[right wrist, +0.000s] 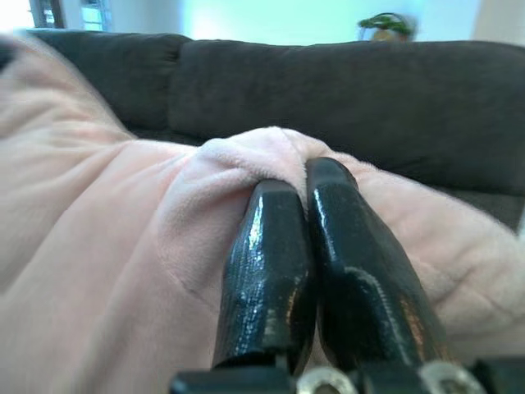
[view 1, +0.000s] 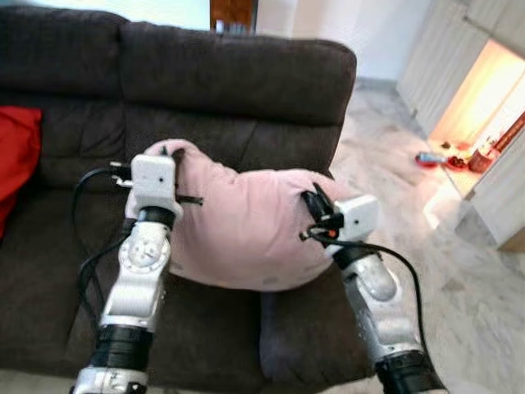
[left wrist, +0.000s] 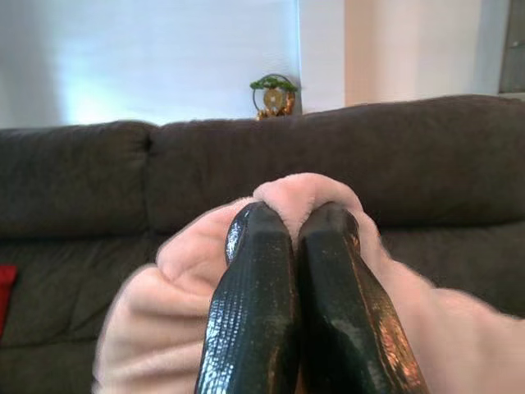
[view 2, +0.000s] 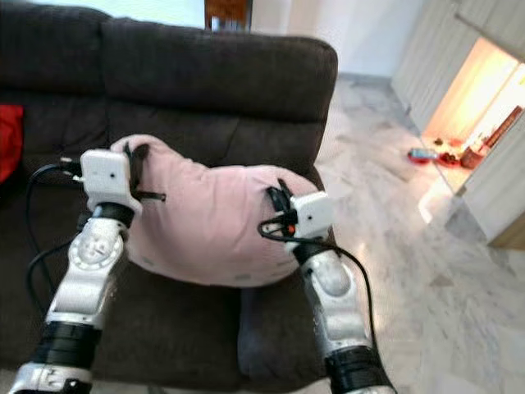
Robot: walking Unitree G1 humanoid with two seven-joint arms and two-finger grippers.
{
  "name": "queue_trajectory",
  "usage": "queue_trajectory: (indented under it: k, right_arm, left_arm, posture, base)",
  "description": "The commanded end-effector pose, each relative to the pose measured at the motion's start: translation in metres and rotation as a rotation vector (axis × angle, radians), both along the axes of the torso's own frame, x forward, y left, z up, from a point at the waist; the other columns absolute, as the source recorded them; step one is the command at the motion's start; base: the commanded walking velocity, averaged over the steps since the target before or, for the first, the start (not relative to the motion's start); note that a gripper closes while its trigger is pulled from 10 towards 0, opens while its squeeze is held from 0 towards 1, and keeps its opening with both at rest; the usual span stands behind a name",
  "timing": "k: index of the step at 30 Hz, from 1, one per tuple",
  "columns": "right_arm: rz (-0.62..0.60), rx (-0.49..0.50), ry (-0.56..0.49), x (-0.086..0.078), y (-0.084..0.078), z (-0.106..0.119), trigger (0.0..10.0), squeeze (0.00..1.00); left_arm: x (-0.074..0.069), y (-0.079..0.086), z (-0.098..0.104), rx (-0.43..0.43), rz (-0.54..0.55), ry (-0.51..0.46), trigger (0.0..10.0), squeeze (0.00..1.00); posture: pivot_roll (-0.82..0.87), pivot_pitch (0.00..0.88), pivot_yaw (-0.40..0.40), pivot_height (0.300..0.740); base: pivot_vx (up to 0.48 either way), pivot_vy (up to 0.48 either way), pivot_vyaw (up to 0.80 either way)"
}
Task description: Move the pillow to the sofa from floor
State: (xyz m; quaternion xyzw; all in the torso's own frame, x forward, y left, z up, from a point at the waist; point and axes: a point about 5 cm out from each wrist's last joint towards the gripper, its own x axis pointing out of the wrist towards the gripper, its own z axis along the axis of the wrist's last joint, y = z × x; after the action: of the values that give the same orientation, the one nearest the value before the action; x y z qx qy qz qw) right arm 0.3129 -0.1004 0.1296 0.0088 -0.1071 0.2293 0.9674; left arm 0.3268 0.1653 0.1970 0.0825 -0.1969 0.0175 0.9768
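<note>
A soft pink pillow hangs between my two arms above the seat of the dark brown sofa. My left gripper is shut on the pillow's left upper edge; its black fingers pinch a fold of pink fabric. At the pillow's right side, my right gripper is shut on another fold, with its fingers pressed together. The pillow sags in the middle, over the seat cushions.
A red cushion lies at the sofa's left end. To the right is marble floor and a lit cabinet niche with small objects in it. A small ornament stands behind the sofa back.
</note>
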Motion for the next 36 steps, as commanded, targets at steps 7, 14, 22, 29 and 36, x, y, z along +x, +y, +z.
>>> queue_trajectory:
  k: [7, 14, 22, 29, 36]
  right_arm:
    - [0.023, 0.013, -0.066, 0.003, 0.001, 0.018, 10.0, 0.00]
    - [0.029, 0.011, -0.069, 0.003, 0.002, 0.019, 10.0, 0.00]
    - [0.034, 0.004, -0.063, 0.002, 0.002, 0.018, 10.0, 0.00]
    - [0.032, -0.016, -0.040, 0.001, -0.001, 0.017, 10.0, 0.00]
    - [0.224, -0.093, -0.001, -0.018, -0.003, 0.016, 10.0, 0.00]
  left_arm:
    - [-0.001, -0.015, 0.011, 0.018, -0.084, -0.048, 10.0, 0.00]
    - [-0.001, -0.011, 0.014, 0.011, -0.060, -0.062, 10.0, 0.00]
    - [-0.002, -0.015, 0.013, 0.011, -0.075, -0.065, 10.0, 0.00]
    - [-0.002, -0.018, 0.018, 0.007, -0.178, -0.039, 10.0, 0.00]
    - [0.004, 0.032, 0.031, 0.082, -0.036, -0.006, 10.0, 0.00]
  posture:
    - [0.10, 0.000, -0.094, 0.740]
    - [0.10, 0.000, -0.097, 0.740]
    - [0.10, 0.000, -0.098, 0.740]
    - [0.10, 0.000, -0.100, 0.740]
    - [0.10, 0.000, -0.100, 0.740]
  base:
    - [0.039, 0.000, 0.00]
    - [0.154, 0.000, 0.00]
    - [0.237, 0.000, 0.00]
    - [0.000, 0.000, 0.00]
    - [0.000, 0.000, 0.00]
